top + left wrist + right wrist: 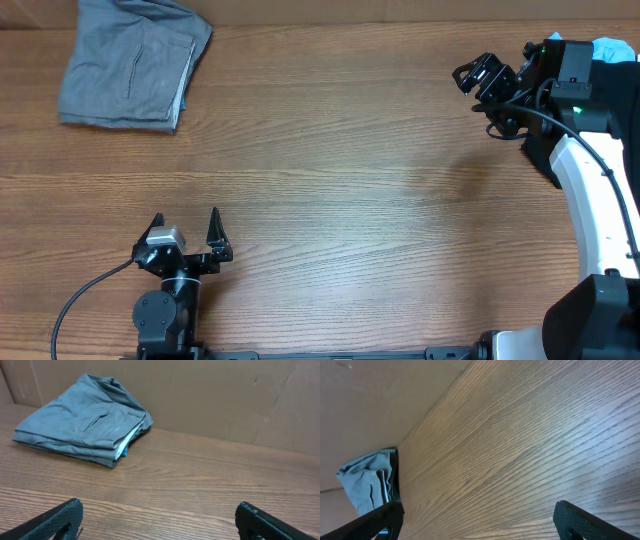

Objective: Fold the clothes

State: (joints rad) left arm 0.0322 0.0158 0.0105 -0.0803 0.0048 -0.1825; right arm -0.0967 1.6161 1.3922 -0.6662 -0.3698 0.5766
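A pair of grey shorts (130, 60) lies folded at the table's far left corner, with a welt pocket facing up. It also shows in the left wrist view (85, 425) and, far off, in the right wrist view (367, 480). My left gripper (187, 232) is open and empty near the front left edge, well short of the shorts; its fingers frame bare wood in the left wrist view (159, 516). My right gripper (478, 95) is open and empty at the far right, above the table, and shows in its wrist view (477, 517).
A light-blue garment (612, 47) shows at the far right corner behind the right arm. A brown cardboard wall (225, 395) stands along the table's back edge. The wooden table (330, 190) spans the view.
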